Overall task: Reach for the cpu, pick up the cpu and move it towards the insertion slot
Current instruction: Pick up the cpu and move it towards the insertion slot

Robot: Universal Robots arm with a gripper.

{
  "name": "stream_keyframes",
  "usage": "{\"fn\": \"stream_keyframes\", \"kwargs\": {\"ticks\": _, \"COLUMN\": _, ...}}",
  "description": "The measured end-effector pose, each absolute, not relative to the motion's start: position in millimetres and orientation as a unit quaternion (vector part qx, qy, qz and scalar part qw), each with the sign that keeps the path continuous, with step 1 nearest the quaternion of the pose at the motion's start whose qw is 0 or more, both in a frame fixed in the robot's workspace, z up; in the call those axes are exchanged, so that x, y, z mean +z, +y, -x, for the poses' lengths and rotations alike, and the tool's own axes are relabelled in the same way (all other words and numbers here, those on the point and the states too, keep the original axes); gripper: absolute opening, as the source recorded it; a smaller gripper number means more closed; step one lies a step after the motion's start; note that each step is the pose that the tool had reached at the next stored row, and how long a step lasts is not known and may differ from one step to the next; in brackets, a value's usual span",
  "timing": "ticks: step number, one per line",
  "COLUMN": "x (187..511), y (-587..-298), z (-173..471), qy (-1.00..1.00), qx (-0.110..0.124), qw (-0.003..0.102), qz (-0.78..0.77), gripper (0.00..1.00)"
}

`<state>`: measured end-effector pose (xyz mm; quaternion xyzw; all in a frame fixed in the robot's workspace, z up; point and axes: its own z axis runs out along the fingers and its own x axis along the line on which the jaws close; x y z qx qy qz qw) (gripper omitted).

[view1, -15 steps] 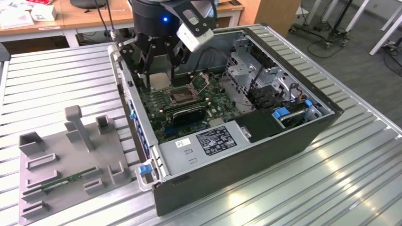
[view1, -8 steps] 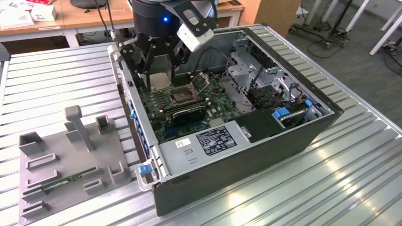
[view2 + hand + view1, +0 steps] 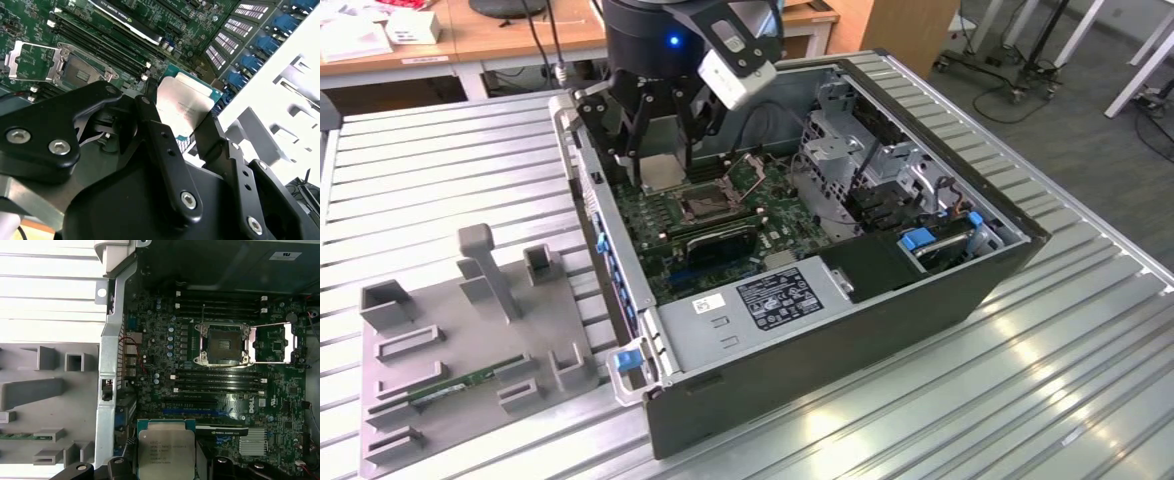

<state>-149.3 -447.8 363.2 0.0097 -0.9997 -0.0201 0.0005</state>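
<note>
The black gripper (image 3: 182,122) holds the cpu (image 3: 184,106), a flat square chip with a pale silvery face and a thin greenish rim, clamped between two dark fingers (image 3: 150,117) at its opposite edges. The chip hangs above a green circuit board (image 3: 150,20). Further off on that board sits the insertion slot (image 3: 80,75), a metal-framed square socket with a dark centre, its hinged metal cover (image 3: 25,62) swung open beside it. Long parallel memory slots (image 3: 100,45) run between socket and chip. Blue clips (image 3: 270,45) line the case's pale metal wall (image 3: 280,100).

An open computer case (image 3: 881,300) beside a grey fixture tray (image 3: 480,350).
</note>
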Motion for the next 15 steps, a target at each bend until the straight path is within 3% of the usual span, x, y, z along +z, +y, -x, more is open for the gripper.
{"fn": "stream_keyframes", "kwargs": {"ticks": 15, "x": 363.0, "y": -447.9, "z": 123.8, "qy": -1.000, "qx": -0.020, "qw": 0.000, "qz": -0.010, "gripper": 0.54}}
